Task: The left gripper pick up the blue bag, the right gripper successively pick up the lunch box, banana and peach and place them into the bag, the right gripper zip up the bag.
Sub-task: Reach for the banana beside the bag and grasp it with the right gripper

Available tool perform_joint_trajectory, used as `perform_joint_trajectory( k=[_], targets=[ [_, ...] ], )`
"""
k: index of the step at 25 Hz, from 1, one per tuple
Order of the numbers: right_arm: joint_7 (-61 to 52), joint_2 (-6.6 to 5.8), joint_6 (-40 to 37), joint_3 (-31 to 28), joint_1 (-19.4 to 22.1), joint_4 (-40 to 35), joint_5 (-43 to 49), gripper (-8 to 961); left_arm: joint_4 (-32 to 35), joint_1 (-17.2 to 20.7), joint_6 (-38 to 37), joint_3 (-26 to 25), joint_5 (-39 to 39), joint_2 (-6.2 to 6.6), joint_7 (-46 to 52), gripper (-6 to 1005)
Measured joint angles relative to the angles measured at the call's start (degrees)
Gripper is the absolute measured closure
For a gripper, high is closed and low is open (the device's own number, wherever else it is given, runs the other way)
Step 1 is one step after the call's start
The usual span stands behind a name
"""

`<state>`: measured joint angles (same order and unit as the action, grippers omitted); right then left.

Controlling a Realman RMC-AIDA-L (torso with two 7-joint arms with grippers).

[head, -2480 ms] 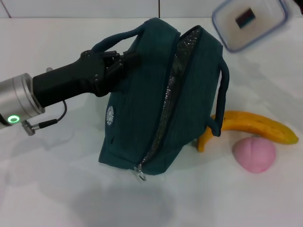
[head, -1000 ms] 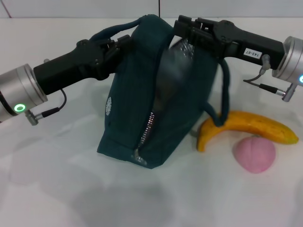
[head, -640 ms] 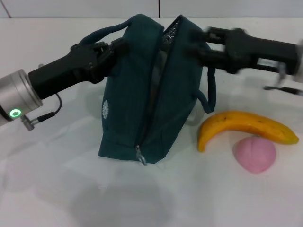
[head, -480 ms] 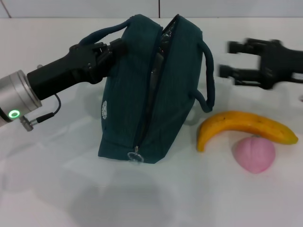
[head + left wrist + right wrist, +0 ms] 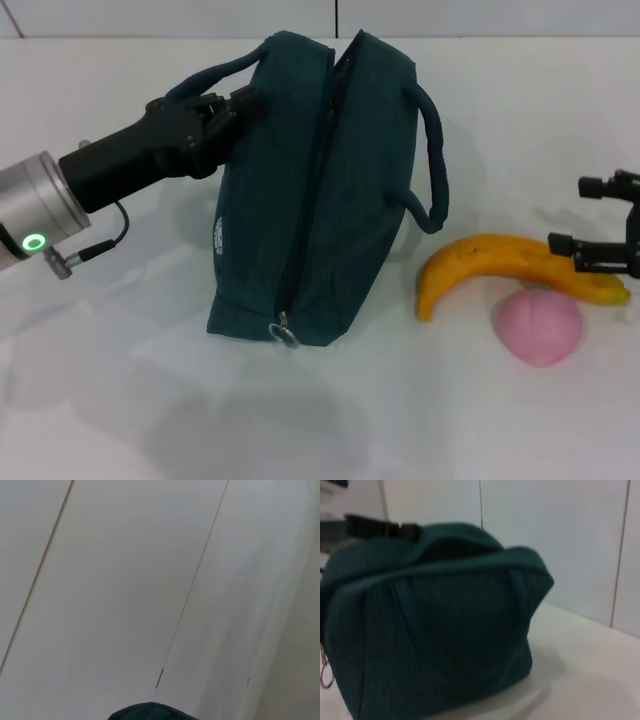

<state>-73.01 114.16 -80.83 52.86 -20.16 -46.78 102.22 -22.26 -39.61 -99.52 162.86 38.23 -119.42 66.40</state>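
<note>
the open right gripper hangs just above the banana's right end; its long axis runs left-right. the left gripper clamps the bag's left side.

Head camera looking forward and down from above, taking in whole desk, bag at centre, left end effector and right end effector. Left wrist camera pointing up at panelled wall, catching only sliver of bag. Right wrist camera sitting low, facing bag side-on, close. All three views sharing bag.
</note>
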Motion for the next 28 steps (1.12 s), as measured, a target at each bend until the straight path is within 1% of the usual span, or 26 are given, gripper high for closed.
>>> perform_joint_trajectory(
  k=[5,11,13,17,20,28],
  targets=[
    [2.7,0.31,2.9,0.8,-0.8,3.5,0.1,96,0.5,-0.6,0.9,0.1,-0.1,0.04,-0.1,957],
    [2.7,0.47,5.2,5.2,-2.1,3.7,0.3,99,0.5,-0.4,1.0,0.1,-0.1,0.07,-0.2,957],
    [2.4,0.47,5.7,6.2,-2.7,3.7,0.9,100,0.5,-0.4,1.0,0.1,-0.1,0.07,-0.2,958],
    [0.6,0.87,8.0,7.3,-3.9,3.8,3.4,103,0.5,-0.4,1.0,0.1,0.0,0.10,-0.2,958],
    [0.0,1.07,9.5,8.1,-4.2,3.8,4.1,104,0.5,-0.3,1.0,0.1,0.0,0.14,-0.2,957],
    [-2.2,1.16,13.5,13.1,-4.5,3.8,4.2,109,0.5,-0.3,1.0,0.1,0.0,0.16,-0.9,958]
  ],
)
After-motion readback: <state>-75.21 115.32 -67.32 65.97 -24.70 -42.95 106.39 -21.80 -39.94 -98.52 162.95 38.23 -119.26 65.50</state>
